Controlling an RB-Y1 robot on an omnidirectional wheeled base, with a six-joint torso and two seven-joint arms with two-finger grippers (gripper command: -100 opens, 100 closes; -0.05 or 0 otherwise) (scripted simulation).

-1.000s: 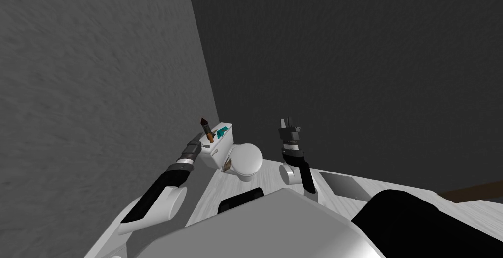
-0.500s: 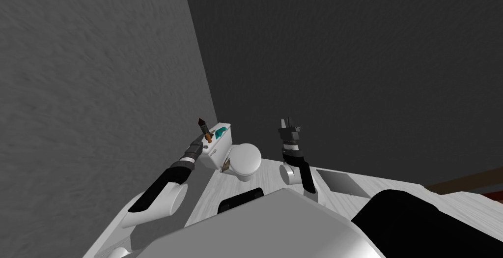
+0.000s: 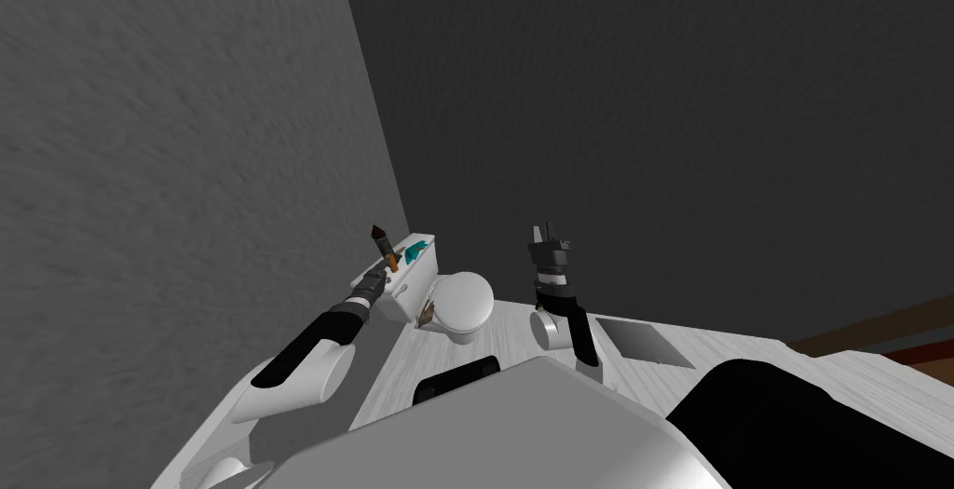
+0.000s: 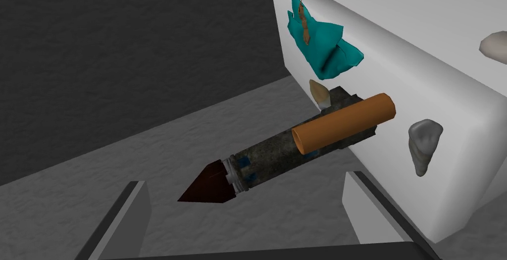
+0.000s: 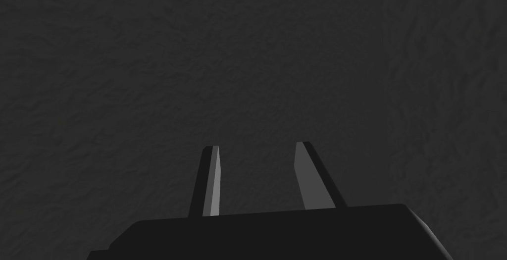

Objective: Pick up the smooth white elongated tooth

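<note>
On the white toilet tank lid [image 4: 396,74] [image 3: 407,274] lies a pale grey-white elongated tooth [image 4: 425,145], close beyond my left gripper's [image 4: 245,178] right-hand finger [image 4: 366,202]. A smaller cream tooth [image 4: 319,93] peeks out behind a dark rocket-shaped thing [image 4: 277,153] [image 3: 384,245] with an orange tube and a dark red tip. A third pale thing is the flush handle on the tank's front. My left gripper [image 3: 375,276] is open, with the rocket's tip between its fingers but untouched. My right gripper [image 3: 545,232] [image 5: 257,145] is held up, fingers apart, holding nothing.
A teal crumpled thing [image 4: 319,49] [image 3: 416,251] lies at the lid's far end. The white toilet bowl [image 3: 464,305] stands right of the tank, with a small brown thing [image 3: 428,312] beside it. Grey walls meet just behind the tank. A grey mat [image 3: 643,341] lies on the floor.
My left arm has reached forward, bringing its gripper up to the tank lid. The head view has shifted a little. The right arm has stayed put.
</note>
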